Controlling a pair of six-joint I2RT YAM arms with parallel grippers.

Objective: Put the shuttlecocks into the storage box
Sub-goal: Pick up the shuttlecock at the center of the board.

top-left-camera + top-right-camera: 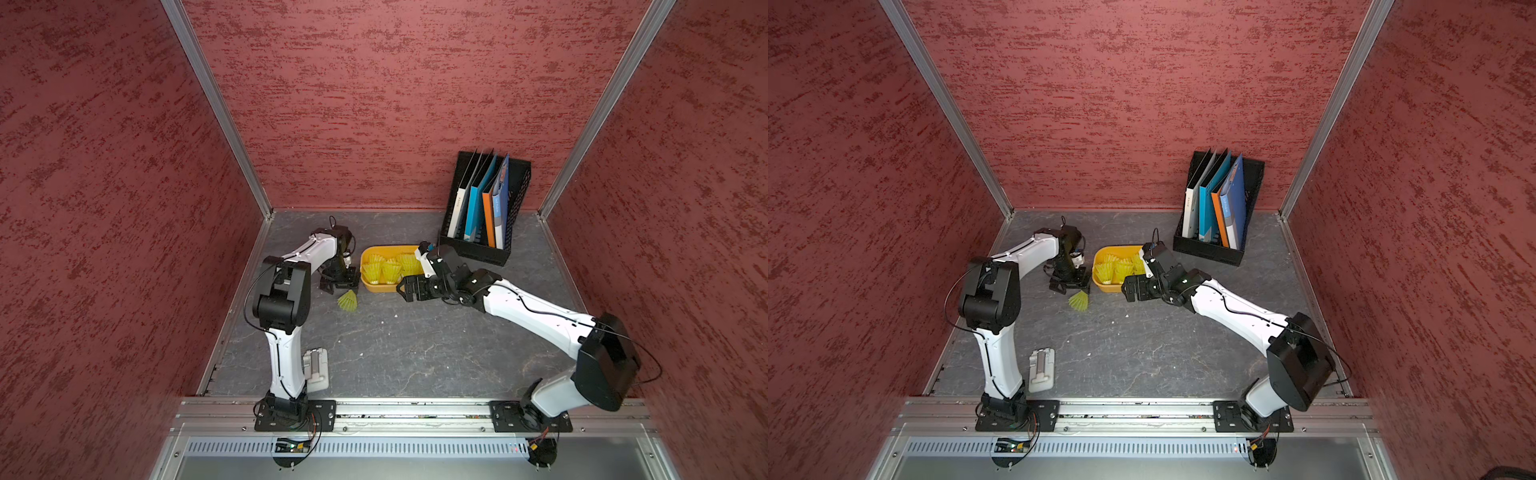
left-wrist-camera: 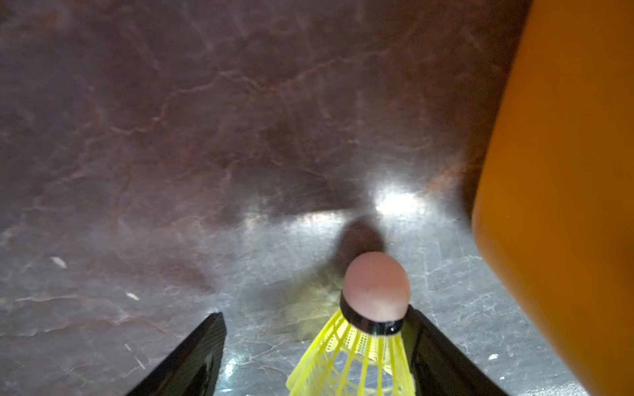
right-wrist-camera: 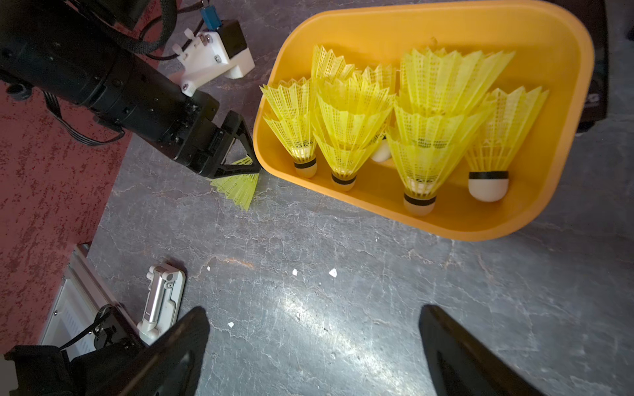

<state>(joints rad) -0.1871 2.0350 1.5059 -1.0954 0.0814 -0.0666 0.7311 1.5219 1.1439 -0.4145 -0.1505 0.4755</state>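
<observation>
One neon yellow-green shuttlecock [image 1: 348,301] [image 1: 1079,301] lies on its side on the grey floor just left of the orange-yellow storage box [image 1: 377,288] [image 1: 1100,286]. My left gripper [image 1: 341,290] [image 2: 315,313] points down over it, open. In the left wrist view the shuttlecock [image 2: 375,288] sits between the fingers. It rests against one finger, and a gap separates it from the other. Several shuttlecocks [image 3: 353,116] lie inside the storage box [image 3: 446,233]. My right gripper [image 1: 402,291] [image 3: 314,310] hovers open and empty at the box's front right corner.
A black mesh file rack [image 1: 486,208] [image 1: 1219,208] with folders stands behind the box at the back right. A small white-grey device [image 1: 316,370] [image 3: 161,301] lies by the left arm's base. Red walls close three sides. The box's orange wall [image 2: 566,171] is close beside the left gripper.
</observation>
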